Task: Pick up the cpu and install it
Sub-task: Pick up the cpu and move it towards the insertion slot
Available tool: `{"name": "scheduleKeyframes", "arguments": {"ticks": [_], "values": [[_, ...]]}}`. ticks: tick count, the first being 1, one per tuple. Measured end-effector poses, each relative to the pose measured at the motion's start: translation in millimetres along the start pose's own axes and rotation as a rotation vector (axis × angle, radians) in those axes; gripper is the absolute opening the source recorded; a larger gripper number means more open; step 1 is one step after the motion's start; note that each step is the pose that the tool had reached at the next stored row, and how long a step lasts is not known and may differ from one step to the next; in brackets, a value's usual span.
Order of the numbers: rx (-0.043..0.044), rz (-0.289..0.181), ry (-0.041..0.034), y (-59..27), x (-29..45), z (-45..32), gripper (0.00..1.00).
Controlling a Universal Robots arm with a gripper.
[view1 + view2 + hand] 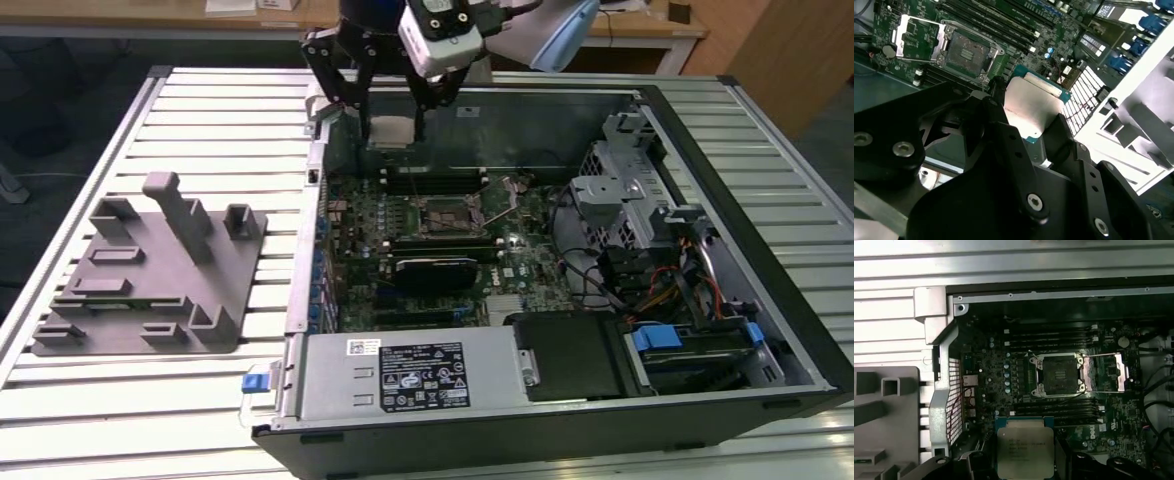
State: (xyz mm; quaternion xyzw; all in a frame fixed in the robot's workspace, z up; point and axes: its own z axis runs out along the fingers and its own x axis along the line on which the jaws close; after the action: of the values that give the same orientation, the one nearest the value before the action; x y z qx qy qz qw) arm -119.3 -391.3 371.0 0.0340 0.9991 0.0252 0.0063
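cpu (1025, 452), one, seemingly in claw (388, 133)

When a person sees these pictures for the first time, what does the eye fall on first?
First, the gripper holding the cpu by its edges above the open computer case. Next, the empty socket on the motherboard, its metal frame flipped open. A grey fixture tray lies on the table at the exterior view's left.
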Motion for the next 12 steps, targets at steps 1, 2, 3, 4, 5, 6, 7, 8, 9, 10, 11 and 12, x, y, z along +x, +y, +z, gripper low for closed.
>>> {"name": "scheduleKeyframes", "arguments": {"ticks": [1,2,3,4,5,6,7,8,9,10,11,12], "values": [[0.0000,0.000,0.0001,0.1,-1.5,1.7,0.55],[0.0001,0.000,0.0002,0.1,-3.0,3.5,0.55],[0.0001,0.000,0.0002,0.2,-4.5,5.3,0.55],[0.0002,0.000,0.0003,0.3,-5.9,7.1,0.55],[0.0003,0.000,0.0004,0.4,-7.3,8.9,0.55],[0.0003,0.000,0.0004,0.4,-8.9,10.7,0.55],[0.0002,0.000,0.0004,0.5,-10.4,12.5,0.55],[0.0001,0.000,0.0004,0.5,-12.0,14.5,0.55],[0.0002,0.000,0.0004,0.6,-13.6,16.3,0.55],[0.0002,0.000,0.0004,0.6,-15.0,18.2,0.55],[0.0001,0.000,0.0004,0.7,-16.5,20.0,0.55],[0.0000,0.000,0.0004,0.7,-18.0,21.9,0.55]]}}
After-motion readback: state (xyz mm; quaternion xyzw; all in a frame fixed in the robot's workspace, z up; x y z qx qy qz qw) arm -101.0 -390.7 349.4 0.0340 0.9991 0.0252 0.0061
